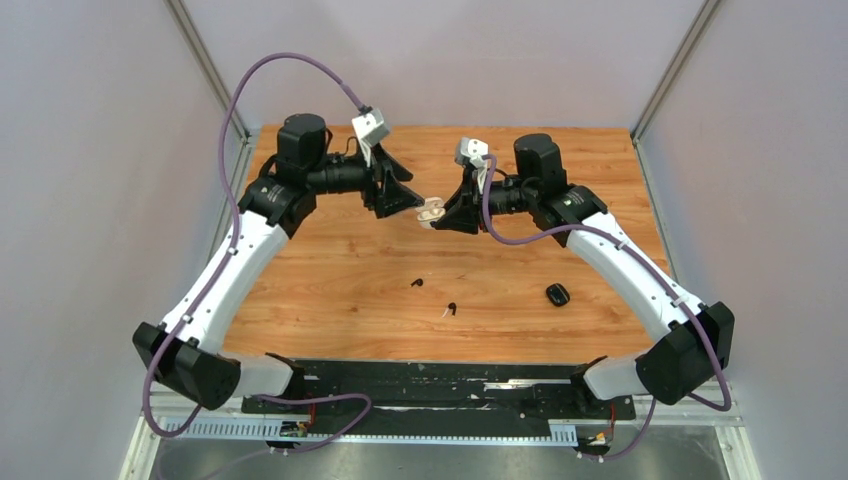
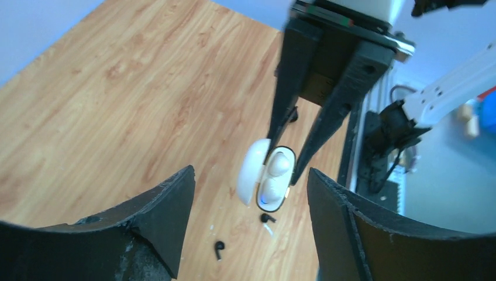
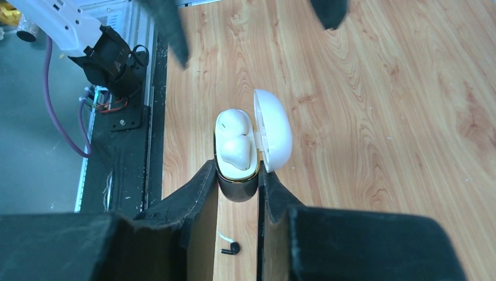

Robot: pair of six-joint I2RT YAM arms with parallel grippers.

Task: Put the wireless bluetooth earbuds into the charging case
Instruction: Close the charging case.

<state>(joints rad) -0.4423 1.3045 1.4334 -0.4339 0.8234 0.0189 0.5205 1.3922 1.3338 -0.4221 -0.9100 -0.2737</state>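
The right gripper has its fingers drawn narrow on the lower body of the white charging case, holding it above the bench. The lid is swung open toward 3 o'clock in the right wrist view. Two white earbuds sit in the wells. The left gripper faces the case with its fingers spread wide, holding nothing.

In the top view, two black earbuds lie on the bench toward 6 o'clock of the held case. A small dark case lies at about 4 o'clock.

The earbuds look light, hard and glossy, so they would likely squirt out of a hard pinch. A gentle fingertip hold across the bulb, stem free, seems safest. The case looks stiff but slick, and its hinge is probably the weak point. It is best held low on the body, clear of the lid.
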